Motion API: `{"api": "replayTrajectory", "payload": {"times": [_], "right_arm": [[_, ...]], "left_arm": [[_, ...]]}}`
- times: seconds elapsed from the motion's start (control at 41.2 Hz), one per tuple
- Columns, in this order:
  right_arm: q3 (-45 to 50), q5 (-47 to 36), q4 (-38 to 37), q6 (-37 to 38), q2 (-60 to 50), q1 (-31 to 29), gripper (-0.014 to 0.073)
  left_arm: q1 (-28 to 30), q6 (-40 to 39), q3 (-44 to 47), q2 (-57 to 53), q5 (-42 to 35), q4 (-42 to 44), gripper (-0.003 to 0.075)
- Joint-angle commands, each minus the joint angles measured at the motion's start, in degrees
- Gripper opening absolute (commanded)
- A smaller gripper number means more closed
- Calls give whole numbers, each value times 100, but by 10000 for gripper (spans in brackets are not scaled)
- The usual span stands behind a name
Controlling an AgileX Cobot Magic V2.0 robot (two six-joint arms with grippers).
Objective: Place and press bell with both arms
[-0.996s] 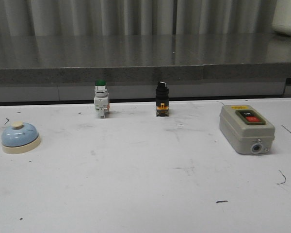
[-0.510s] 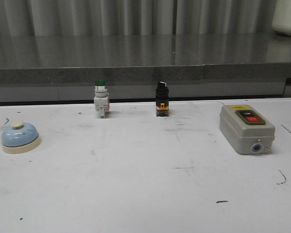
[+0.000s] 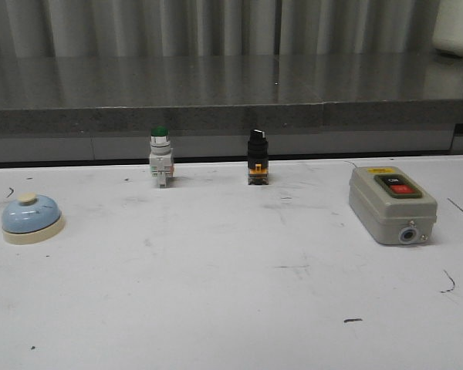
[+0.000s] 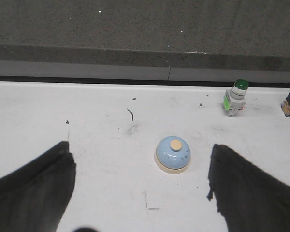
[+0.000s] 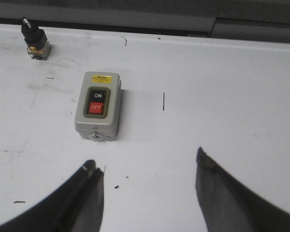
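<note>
In the front view the bell [image 3: 32, 218] sits upright on the white table [image 3: 231, 301] at its far left, blue dome on a cream base ring with the cream knob on top; set against the picture from half a second ago and the one from a second ago, it has not shifted, and nothing else on the table has either. Along the back edge stand a green-capped push button [image 3: 160, 156] and, to its right, a black selector switch [image 3: 257, 156], well apart from each other and from the bell. At the right lies a grey switch box [image 3: 392, 204] with a black and a red button on its face. No arm or gripper shows in this view. In the left wrist view the left gripper [image 4: 140, 191] hangs above the table with its dark fingers [image 4: 36, 191] spread wide, holding nothing; the bell stands between and beyond them, touching neither, with the green-capped push button farther off near the table's back edge. In the right wrist view the right gripper [image 5: 147, 193] is likewise spread wide and empty, its fingers [image 5: 222, 198] clear of the grey switch box, which reads ON and OFF, and the black selector switch sits in the far corner.
</note>
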Motion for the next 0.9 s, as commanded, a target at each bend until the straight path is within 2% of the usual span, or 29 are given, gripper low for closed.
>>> {"api": "replayTrajectory", "payload": {"times": [0.0, 0.219, 0.34, 0.875], "right_arm": [[-200, -360, -37, -55, 26, -19, 454], [-200, -360, -37, -55, 26, -19, 454], [-200, -360, -37, -55, 26, -19, 454], [-200, -360, -37, -55, 26, -19, 454]], "left_arm": [[-168, 74, -190, 224, -415, -54, 568], [-1008, 135, -484, 1259, -172, 131, 568], [-1224, 135, -738, 2016, -65, 134, 568], [-1258, 135, -2087, 5222, -31, 71, 568]]}}
